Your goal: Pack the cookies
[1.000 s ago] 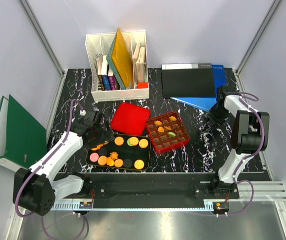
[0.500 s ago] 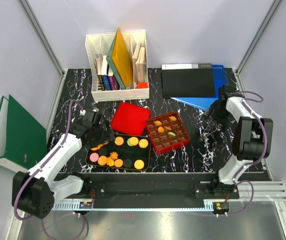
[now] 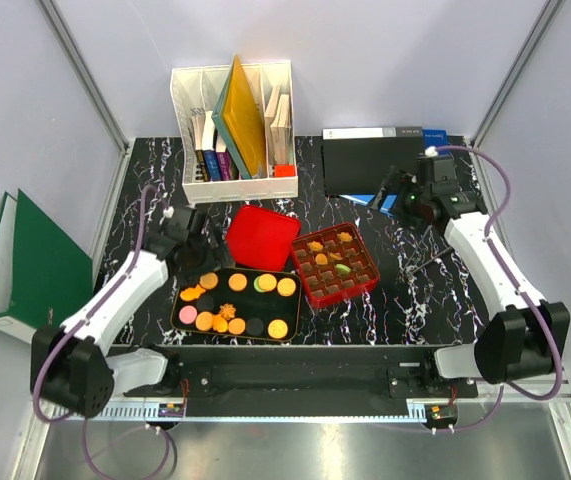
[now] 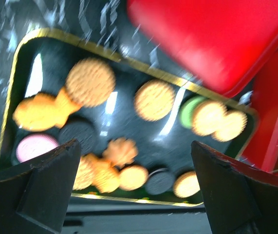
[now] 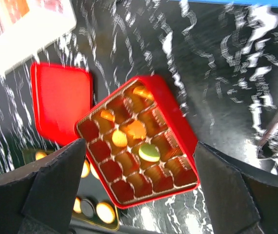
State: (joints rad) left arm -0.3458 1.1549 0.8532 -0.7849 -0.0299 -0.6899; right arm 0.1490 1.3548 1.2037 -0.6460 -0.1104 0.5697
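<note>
**A:** Where are the cookies [image 3: 237,282] rn?

**B:** Most are on the black tray [image 3: 176,320], near edge of the table [image 3: 395,295], left of centre. Orange, yellow, pink and black ones, one green, plus a flower-shaped one mid-tray. A few sit in the red tin [image 3: 373,272] just right of the tray: orange ones twd its far side, a green one nr the middle.

**A:** And the left gripper [image 3: 202,256]?

**B:** Over the tray's far-left corner, above the cookies and not touching any afaict. From its wrist cam the cookies [image 4: 90,82] lie right under it. Fingers [image 4: 41,185] spread wide, nothing btw them.

**A:** Right gripper [image 3: 393,192]?

**B:** Well apart from all that. It's up over the far right of the table, by the black folder [image 3: 365,160], pointing back twd the tin. Its cam sees the tin [image 5: 175,114] w/ the green cookie [image 5: 149,152] btw the fingertips, but a good way off. Jaws wide, empty.

**A:** Lid?

**B:** The red lid [image 3: 261,238] lies flat behind the tray, its near edge at the tray's far rim. Can't tell if it rests on it. It's just beside the tin's left corner.

**A:** Other stuff?

**B:** A white rack [image 3: 187,180] w/ books at the back, a blue folder [image 3: 410,208] under the black one, and a green binder [image 3: 40,265] off the table's left side.
</note>
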